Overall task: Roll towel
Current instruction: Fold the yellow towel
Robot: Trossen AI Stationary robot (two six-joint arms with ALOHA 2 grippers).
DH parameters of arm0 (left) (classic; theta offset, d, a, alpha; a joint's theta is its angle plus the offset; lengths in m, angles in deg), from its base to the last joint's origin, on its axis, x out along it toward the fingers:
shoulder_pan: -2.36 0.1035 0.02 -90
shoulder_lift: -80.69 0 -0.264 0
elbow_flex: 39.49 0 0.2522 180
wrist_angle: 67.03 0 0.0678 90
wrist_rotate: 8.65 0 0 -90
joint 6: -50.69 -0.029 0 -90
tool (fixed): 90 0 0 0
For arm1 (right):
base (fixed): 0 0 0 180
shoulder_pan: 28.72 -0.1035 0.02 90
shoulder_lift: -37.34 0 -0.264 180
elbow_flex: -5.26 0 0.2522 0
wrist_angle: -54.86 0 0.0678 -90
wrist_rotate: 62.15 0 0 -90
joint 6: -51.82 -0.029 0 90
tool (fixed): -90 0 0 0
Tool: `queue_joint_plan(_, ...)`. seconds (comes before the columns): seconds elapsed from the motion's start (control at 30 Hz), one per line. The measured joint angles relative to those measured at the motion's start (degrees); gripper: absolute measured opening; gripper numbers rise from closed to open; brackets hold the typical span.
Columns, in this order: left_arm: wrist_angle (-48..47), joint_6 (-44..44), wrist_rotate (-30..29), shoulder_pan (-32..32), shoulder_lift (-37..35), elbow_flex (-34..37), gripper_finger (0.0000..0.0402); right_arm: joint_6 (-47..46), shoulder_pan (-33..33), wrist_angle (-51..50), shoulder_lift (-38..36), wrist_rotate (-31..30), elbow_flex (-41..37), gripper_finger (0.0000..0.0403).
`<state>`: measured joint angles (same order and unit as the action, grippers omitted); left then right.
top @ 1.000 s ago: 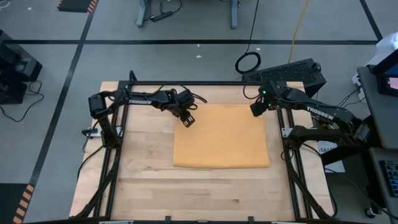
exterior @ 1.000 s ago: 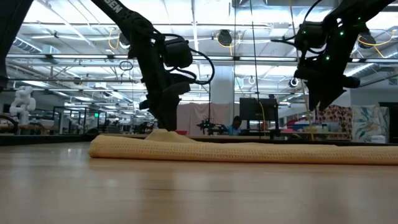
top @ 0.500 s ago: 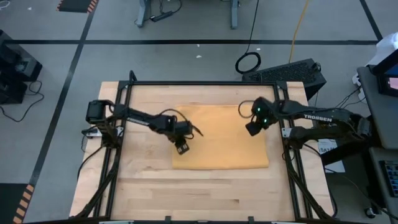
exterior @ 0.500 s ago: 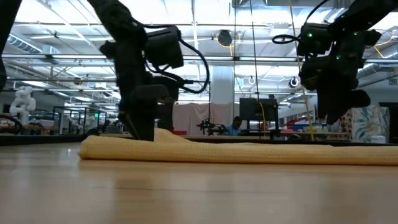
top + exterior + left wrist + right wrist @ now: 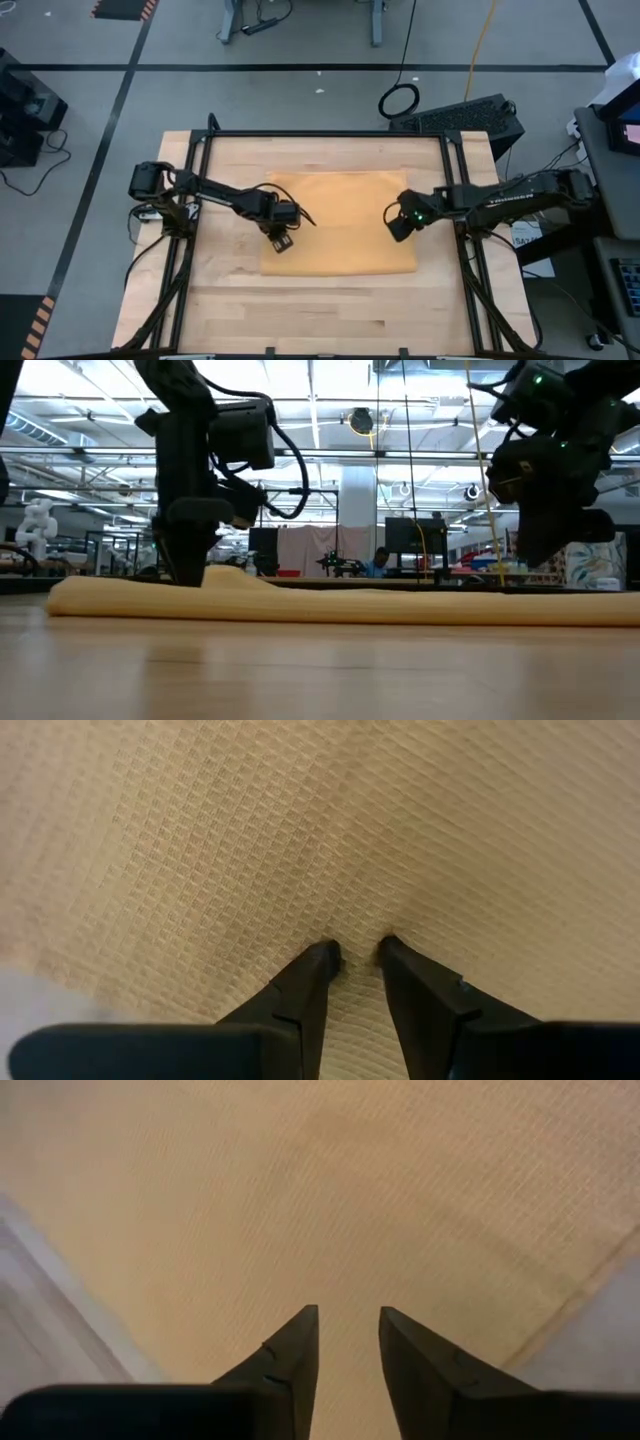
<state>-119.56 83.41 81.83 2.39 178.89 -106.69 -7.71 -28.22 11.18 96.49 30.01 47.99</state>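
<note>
A mustard-yellow towel (image 5: 345, 222) is seen spread flat at the middle of the wooden table (image 5: 230, 310), its long axis running from the left arm's side to the right arm's side, its edges roughly square to the table frame. The left gripper (image 5: 279, 240) is pressed onto the towel's left edge, near the front corner, its fingers (image 5: 318, 963) parted, their tips resting on the waffle cloth. The right gripper (image 5: 397, 226) is held low over the towel's right part, fingers narrowly parted; no cloth is caught between them.
</note>
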Motion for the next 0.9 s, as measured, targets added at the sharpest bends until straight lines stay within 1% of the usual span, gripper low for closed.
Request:
queue_joint_plan(0.1, -4.5, 0.0, -1.5, 0.7, -3.3, -2.2, 0.0104, -2.1, -1.8, 2.1, 0.0, -0.8, 0.0, 0.0094)
queue_joint_plan(0.17, -4.9, 0.0, -1.8, 1.0, -6.0, -3.8, 0.0104, -2.8, -2.3, 3.3, -0.2, -0.6, 0.0, 0.0094)
queue_joint_plan(0.23, -6.8, 0.0, -2.1, 1.0, -8.3, -4.2, 0.0104, -2.9, -2.6, 4.3, -0.8, -0.4, 0.1, 0.0096)
queue_joint_plan(0.3, -6.9, 0.7, -2.1, 0.9, -10.4, -4.3, 0.0104, -2.8, -2.7, 4.4, -2.1, -0.4, 0.5, 0.0100)
queue_joint_plan(0.4, -6.0, 4.4, -2.1, 0.0, -13.0, -4.6, 0.0104, -2.1, -2.7, 3.5, -4.2, -0.4, 1.8, 0.0102)
queue_joint_plan(0.5, -5.7, 10.3, -2.4, -2.1, -13.4, -4.6, 0.0104, -1.5, -2.7, -0.1, -6.1, -0.4, 3.6, 0.0102)
queue_joint_plan(0.6, -5.4, 19.7, -2.5, -4.5, -13.4, -4.6, 0.0104, -1.3, -2.3, -3.1, -6.9, -0.5, 4.5, 0.0102)
queue_joint_plan(0.67, -5.9, 30.4, -2.3, -5.9, -12.7, -4.2, 0.0104, -1.2, -2.0, -3.1, -7.0, 0.0, 4.5, 0.0102)
queue_joint_plan(0.73, -7.6, 43.4, -1.6, -7.3, -12.2, -4.1, 0.0104, -1.3, -2.0, -3.1, -6.9, 0.9, 4.5, 0.0102)
queue_joint_plan(0.8, -8.2, 53.7, 0.3, -8.5, -12.2, -4.2, 0.0105, -1.3, -2.0, -2.8, -6.7, 1.7, 4.5, 0.0102)
queue_joint_plan(0.83, -8.6, 56.9, 1.0, -9.2, -12.2, -4.2, 0.0106, -1.0, -2.0, -2.9, -6.7, 2.3, 4.5, 0.0102)
queue_joint_plan(0.9, -8.3, 60.6, 1.3, -10.8, -12.2, -4.2, 0.0116, -0.7, -2.0, -2.6, -6.5, 2.6, 4.6, 0.0102)
